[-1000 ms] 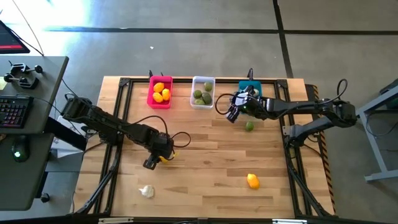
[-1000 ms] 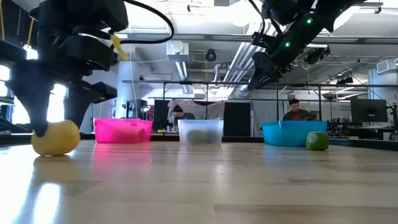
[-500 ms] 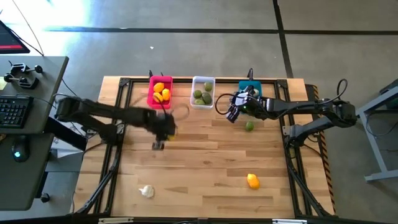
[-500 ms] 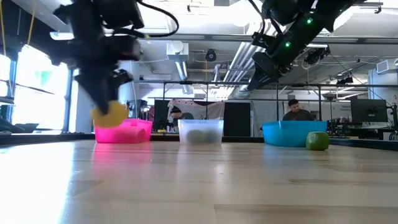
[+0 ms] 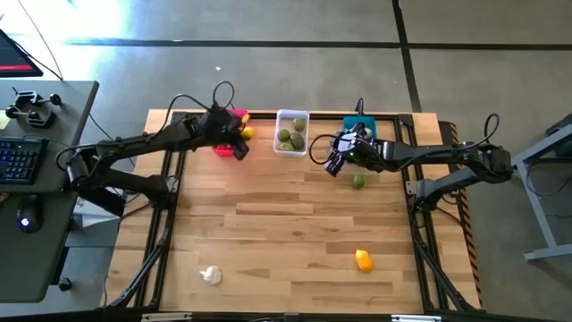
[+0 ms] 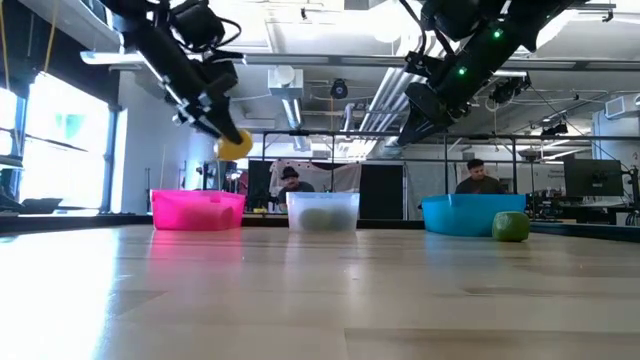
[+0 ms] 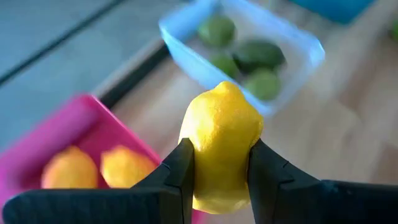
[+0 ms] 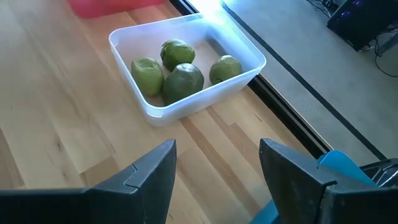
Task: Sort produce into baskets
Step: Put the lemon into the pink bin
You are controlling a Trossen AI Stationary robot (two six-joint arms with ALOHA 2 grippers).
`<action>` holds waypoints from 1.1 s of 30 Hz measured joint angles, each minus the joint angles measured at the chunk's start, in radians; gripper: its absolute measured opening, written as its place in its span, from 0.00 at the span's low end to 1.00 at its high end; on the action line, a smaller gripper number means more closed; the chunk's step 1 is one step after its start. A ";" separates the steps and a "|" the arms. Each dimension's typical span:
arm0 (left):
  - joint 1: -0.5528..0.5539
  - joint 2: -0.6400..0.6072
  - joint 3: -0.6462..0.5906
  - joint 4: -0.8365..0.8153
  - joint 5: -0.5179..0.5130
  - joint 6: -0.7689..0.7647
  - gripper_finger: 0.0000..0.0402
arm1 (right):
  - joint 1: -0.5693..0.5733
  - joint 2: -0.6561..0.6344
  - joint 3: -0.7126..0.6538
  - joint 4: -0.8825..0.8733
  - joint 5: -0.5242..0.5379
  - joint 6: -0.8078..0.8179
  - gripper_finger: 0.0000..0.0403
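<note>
Gripping a lemon (image 7: 221, 146), left end effector (image 5: 239, 137) hovers over pink basket (image 5: 223, 148).

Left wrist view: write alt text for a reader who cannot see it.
The left gripper clamps a yellow plastic lemon above a bright pink plastic bin holding two lemons. Beyond sits a translucent white bin of green limes on the wooden table.

The left arm reaches toward 2 o'clock, its left gripper (image 7: 219, 163) raised and clamped on a lemon (image 7: 221, 143). The right arm stretches toward 9 o'clock, its right gripper (image 8: 214, 163) raised with fingers apart and empty.
</note>
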 joint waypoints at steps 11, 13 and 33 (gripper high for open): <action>0.214 0.099 0.000 0.105 -0.016 0.082 0.20 | 0.002 0.000 0.000 0.003 -0.005 0.005 0.55; 0.247 0.122 0.000 0.125 -0.015 0.099 0.20 | 0.002 0.000 0.000 0.011 -0.005 0.004 0.55; 0.354 0.324 0.000 0.238 0.032 0.090 0.23 | 0.002 0.000 0.000 0.024 -0.007 0.003 0.55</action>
